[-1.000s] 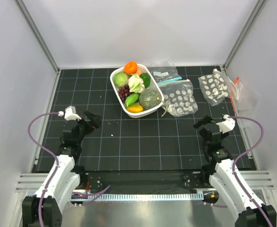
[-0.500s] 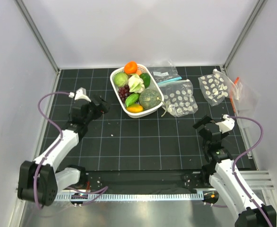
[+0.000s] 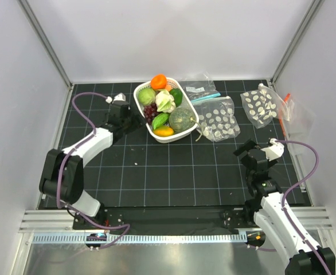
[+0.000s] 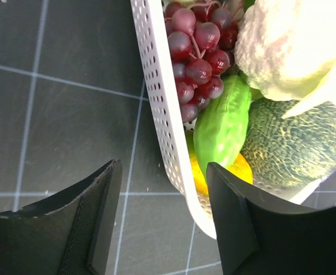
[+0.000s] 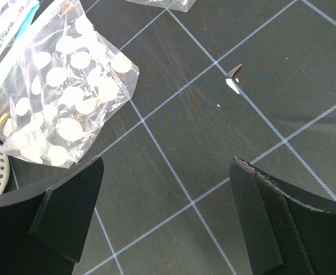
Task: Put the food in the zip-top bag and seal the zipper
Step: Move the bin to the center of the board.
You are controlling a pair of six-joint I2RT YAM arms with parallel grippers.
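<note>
The left pincer (image 4: 163, 169) has been swung to the white perforated plastic basket (image 4: 159, 123), open like the right pincer (image 5: 167, 163). Light, slick plastic toy food (image 4: 222, 123) is piled inside; the floppy oval-printed clear bag (image 3: 219, 118) beside the basket is best pinched by its rim.

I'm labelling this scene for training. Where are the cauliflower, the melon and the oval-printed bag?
cauliflower (image 4: 285, 40), left wrist view, on its white florets.
melon (image 4: 297, 143), left wrist view, on its netted green rind.
zip-top bag (image 5: 67, 97), right wrist view, on its oval-printed middle.
</note>
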